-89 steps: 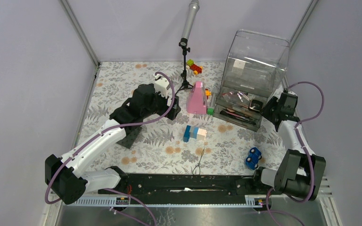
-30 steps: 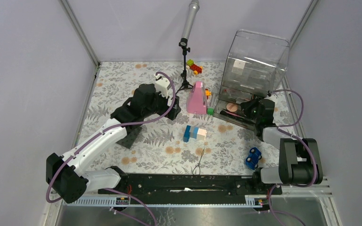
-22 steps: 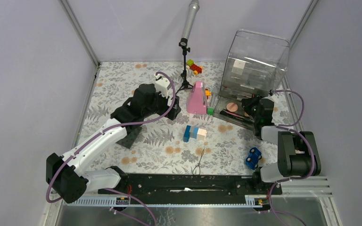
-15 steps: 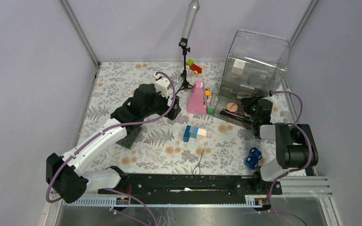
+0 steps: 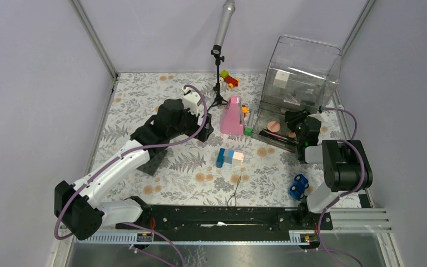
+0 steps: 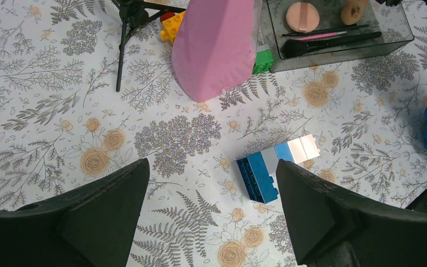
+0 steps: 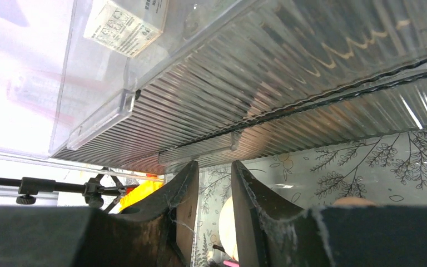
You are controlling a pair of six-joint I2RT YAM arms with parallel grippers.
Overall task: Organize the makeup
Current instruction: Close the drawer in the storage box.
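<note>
The makeup lies in the open drawer [image 5: 282, 143] of the clear organizer [image 5: 303, 67]. In it are a peach round sponge [image 6: 302, 15], a second sponge [image 6: 354, 8], a black-handled brush [image 6: 331, 43] and a thin pink pencil [image 6: 317, 34]. My right gripper [image 5: 296, 125] reaches into the drawer's right end. Its jaws stand a narrow gap apart with nothing between them [image 7: 215, 165], and a sponge [image 7: 226, 222] shows behind the gap. My left gripper [image 6: 211, 167] hangs wide open and empty over the table, left of the pink cone [image 5: 233, 115].
Blue and white toy blocks [image 5: 229, 157] lie mid-table and a blue toy car [image 5: 298, 187] near the right arm's base. A microphone stand [image 5: 218, 83] is behind the cone, with red and yellow blocks [image 5: 229, 79] further back and a green block [image 5: 248, 130] by the drawer.
The right arm swung from beside the organizer to the drawer, then its elbow folded upright. Its jaws closed a little. The left arm stayed still.
</note>
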